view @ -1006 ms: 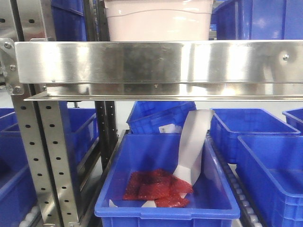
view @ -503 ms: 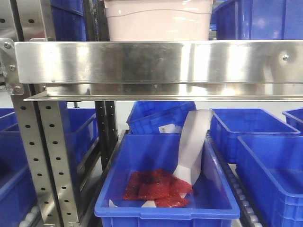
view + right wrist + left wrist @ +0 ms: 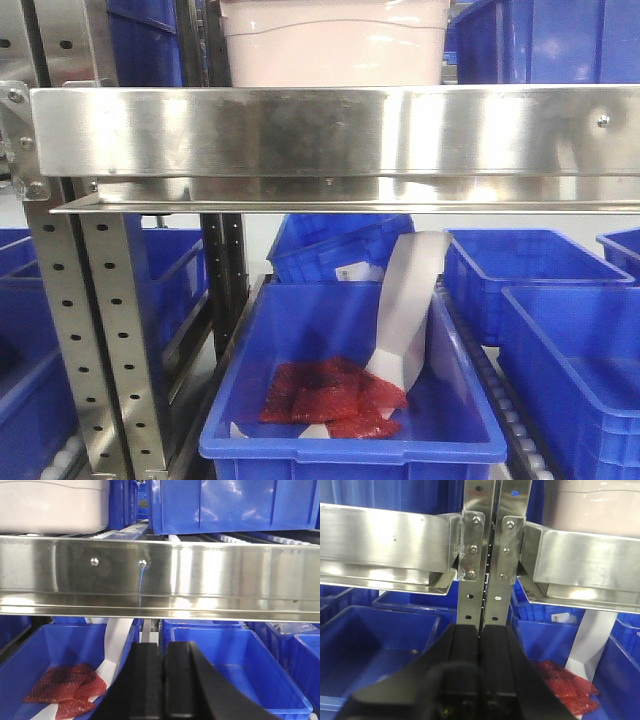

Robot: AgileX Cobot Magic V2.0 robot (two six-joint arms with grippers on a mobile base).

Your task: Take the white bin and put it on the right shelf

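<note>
A: Front view, item one?
B: White bin (image 3: 335,45), pinkish-white walls, standing on the upper shelf (image 3: 330,135) behind its broad steel front rail; only the lower body shows, the top is cut off by the frame edge.

A: Below that tier?
B: Blue bin (image 3: 350,445), open, holding red bubble-wrap pieces (image 3: 330,395) and a white paper strip (image 3: 410,310) leaning up its right side. More blue bins around it. Perforated upright (image 3: 110,340) at left. No arm in this view.

A: Left wrist view?
B: Left gripper (image 3: 480,672), black, fingers pressed together with only a seam between them, holding nothing. It sits low, in front of twin bolted uprights (image 3: 487,555). Steel rails run off to either side; the white bin (image 3: 592,502) shows at upper right above the right-hand rail.

A: Right wrist view?
B: Right gripper (image 3: 165,687), black, fingers closed against each other, nothing held. It is below the shelf rail (image 3: 200,575). White bin (image 3: 52,505) on the tier at upper left, a large blue bin (image 3: 235,505) beside it on the same tier.
</note>
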